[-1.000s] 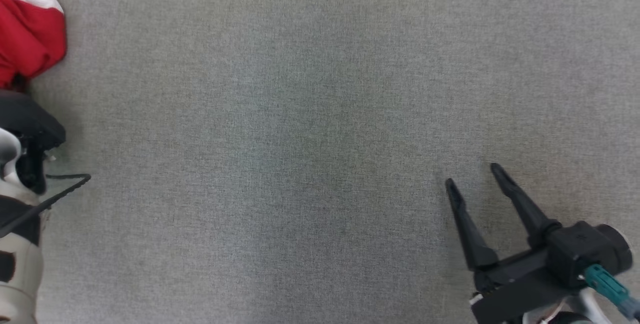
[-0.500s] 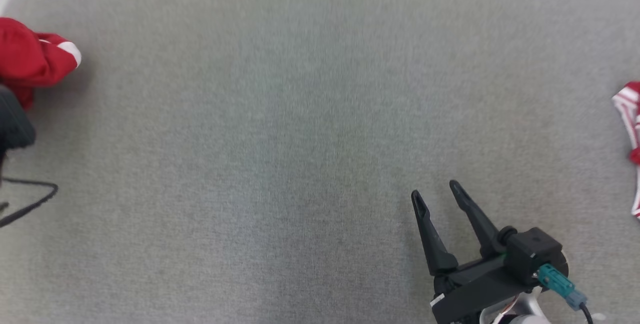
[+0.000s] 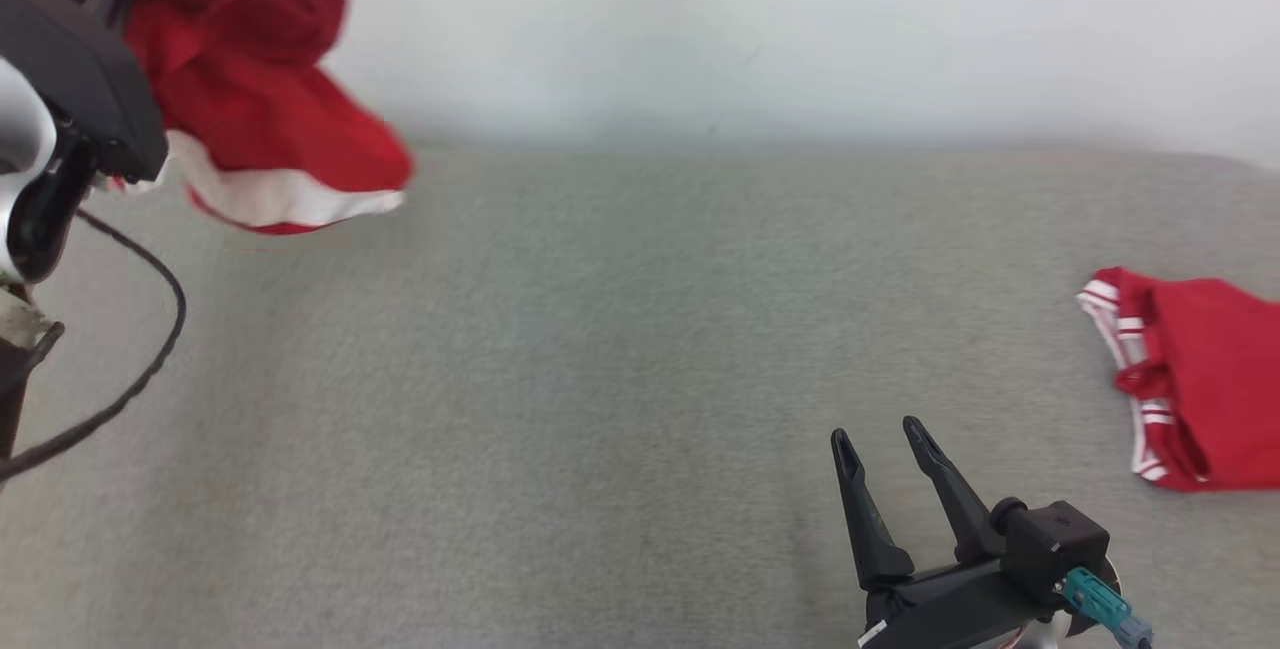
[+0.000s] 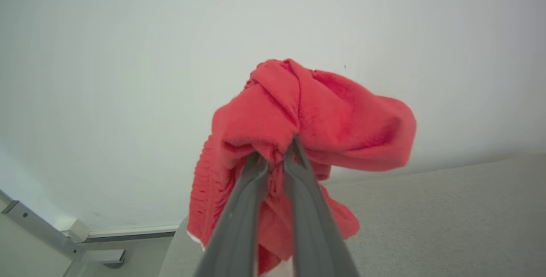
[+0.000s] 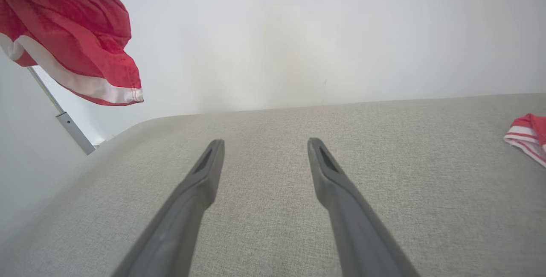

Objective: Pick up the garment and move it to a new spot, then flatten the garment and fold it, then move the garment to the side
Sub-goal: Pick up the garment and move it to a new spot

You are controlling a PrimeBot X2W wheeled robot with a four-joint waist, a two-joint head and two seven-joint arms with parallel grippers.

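Note:
The garment (image 3: 260,119) is red with a white hem band and hangs bunched in the air at the upper left of the head view, above the grey fabric table (image 3: 600,379). In the left wrist view my left gripper (image 4: 275,155) is shut on a gathered fold of the garment (image 4: 307,115), which drapes over both fingers. My right gripper (image 3: 875,431) rests low at the front right, open with nothing between its fingers. From the right wrist view the garment (image 5: 72,33) hangs at the upper left, far from my right gripper (image 5: 265,141).
Another red garment with white stripes (image 3: 1200,379) lies flat at the table's right edge, also in the right wrist view (image 5: 527,134). A black cable (image 3: 150,349) loops from my left arm. A white wall runs behind the table's far edge.
The head camera has tilted up, bringing the wall and the striped garment into view. My left gripper has lifted the red garment off the table into the air. The right gripper stays open.

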